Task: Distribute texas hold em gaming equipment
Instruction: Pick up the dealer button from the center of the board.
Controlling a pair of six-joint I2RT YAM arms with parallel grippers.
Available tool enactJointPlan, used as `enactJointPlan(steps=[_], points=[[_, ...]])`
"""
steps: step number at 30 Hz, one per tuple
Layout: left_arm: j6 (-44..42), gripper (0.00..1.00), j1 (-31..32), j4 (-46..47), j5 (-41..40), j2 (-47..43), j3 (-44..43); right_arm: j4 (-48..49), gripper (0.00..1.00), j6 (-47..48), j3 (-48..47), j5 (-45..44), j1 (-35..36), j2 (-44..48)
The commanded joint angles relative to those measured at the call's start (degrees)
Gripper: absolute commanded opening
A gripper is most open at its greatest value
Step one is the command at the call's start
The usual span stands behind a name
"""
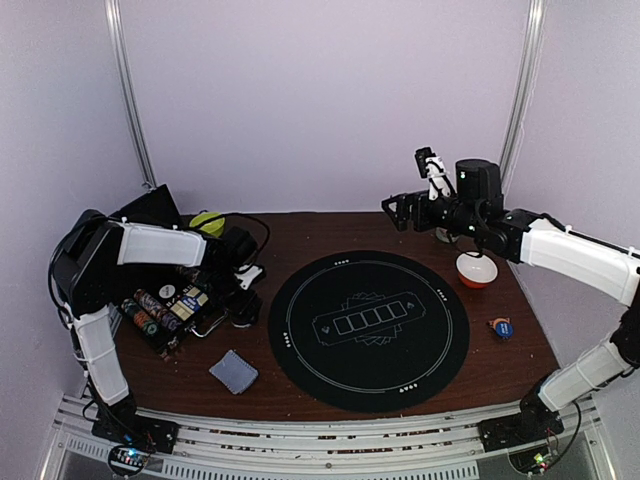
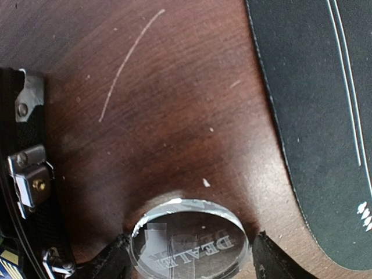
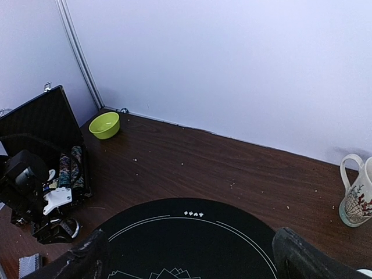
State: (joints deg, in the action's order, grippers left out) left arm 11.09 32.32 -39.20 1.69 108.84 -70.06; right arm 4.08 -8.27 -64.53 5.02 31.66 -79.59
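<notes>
Left claw (image 2: 192,263) straddles the clear dealer button (image 2: 186,244), flat on the desk (image 2: 174,116) btwn case (image 2: 17,122) & mat (image 2: 314,116), can't tell if pinched yet, so squeeze square on its rim, lift straight up w/o tilting; right claw (image 3: 197,258) gapes wide, empty.

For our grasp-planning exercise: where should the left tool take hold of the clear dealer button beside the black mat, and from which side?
Pinch the clear dealer button across its rim at two opposite points, coming down from above. It lies flat on the table, lettered face up, so only its thick round edge gives the fingers purchase.
</notes>
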Motion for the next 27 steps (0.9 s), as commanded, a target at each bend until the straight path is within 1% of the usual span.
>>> enactJointPlan(steps=[1, 3, 7, 9, 13, 20, 25, 27], points=[[-0.5, 0.73, 0.6, -5.1, -0.5, -0.6, 1.1, 2.4, 1.00, -0.1, 0.8, -0.5, 0.4, 1.3], [-0.7, 0.70, 0.6, -4.7, -0.8, -0.1, 1.2, 2.7, 1.00, -0.4, 0.7, -0.5, 0.4, 1.1], [-0.7, 0.58, 0.6, -4.6, -0.7, 0.9, 1.6, 2.8, 1.00, -0.4, 0.6, -0.6, 0.4, 1.5], [-0.7, 0.52, 0.6, -4.5, -0.7, 0.4, 1.7, 2.8, 1.00, -0.2, 0.9, -1.0, 0.4, 2.0], [-0.4, 0.45, 0.6, -4.3, -2.0, -1.5, 1.5, 3.5, 1.00, -0.1, 1.7, -1.8, 0.4, 3.0], [-0.6, 0.39, 0.6, -4.1, -3.7, -4.7, -0.2, 3.9, 1.00, -0.9, 1.5, -0.2, 0.4, 3.4], [-1.8, 0.35, 1.0, -4.1, -0.7, -7.3, -2.0, 3.8, 1.00, -0.8, 1.5, 0.1, 0.4, 4.2], [-3.0, 0.35, 2.8, -4.1, 0.3, -8.2, -3.2, 3.8, 1.00, -1.0, 1.6, 0.1, 0.4, 4.6]])
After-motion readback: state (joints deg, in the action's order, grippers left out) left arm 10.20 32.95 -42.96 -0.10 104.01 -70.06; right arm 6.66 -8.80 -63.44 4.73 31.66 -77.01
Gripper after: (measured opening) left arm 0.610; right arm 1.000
